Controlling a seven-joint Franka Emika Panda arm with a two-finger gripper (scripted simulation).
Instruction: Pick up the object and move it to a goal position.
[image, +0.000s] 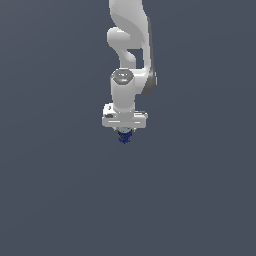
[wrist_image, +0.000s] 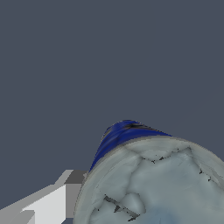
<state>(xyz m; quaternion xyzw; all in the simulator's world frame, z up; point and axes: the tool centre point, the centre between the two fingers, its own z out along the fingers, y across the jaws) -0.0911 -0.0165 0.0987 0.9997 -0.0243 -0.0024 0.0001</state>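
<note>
The object (image: 124, 137) is a small blue can with a pale grey top. In the exterior view it sits directly under the white hand, much narrower than it. My gripper (image: 124, 134) points straight down and is shut on the object, its fingers mostly hidden behind the can. In the wrist view the can's cracked grey lid (wrist_image: 157, 183) fills the near corner, with its blue side (wrist_image: 118, 135) showing beyond. One pale finger (wrist_image: 61, 199) presses against the can's side; the other finger is out of frame.
A plain dark grey-blue surface (image: 50, 200) fills both views. The white arm (image: 131, 45) rises out of the exterior view's upper edge. No other objects, edges or goal marker show.
</note>
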